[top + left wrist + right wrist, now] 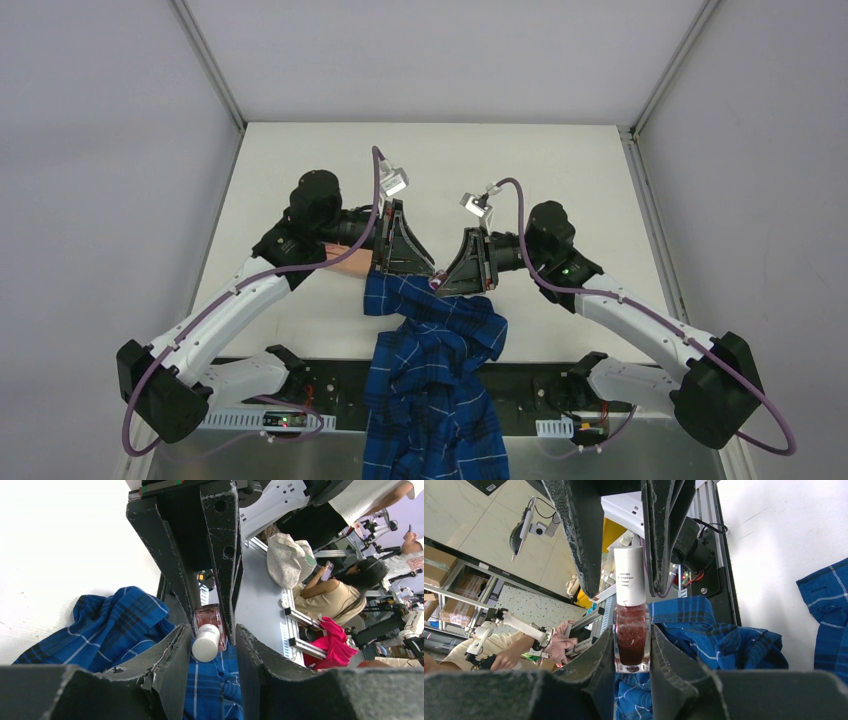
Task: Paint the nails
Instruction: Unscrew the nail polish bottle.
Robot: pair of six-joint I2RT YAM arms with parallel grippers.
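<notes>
White table (560,170); right end effector (631,647) grips bottle (630,607), print seemingly unreadable

Tiny print on bottle cap (630,575), illegible.

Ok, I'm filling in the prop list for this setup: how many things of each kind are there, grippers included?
Grippers: 2 (left gripper, right gripper)
Polish bottle: 1
Plaid shirt: 1
Pale hand: 1
Total: 5
</notes>
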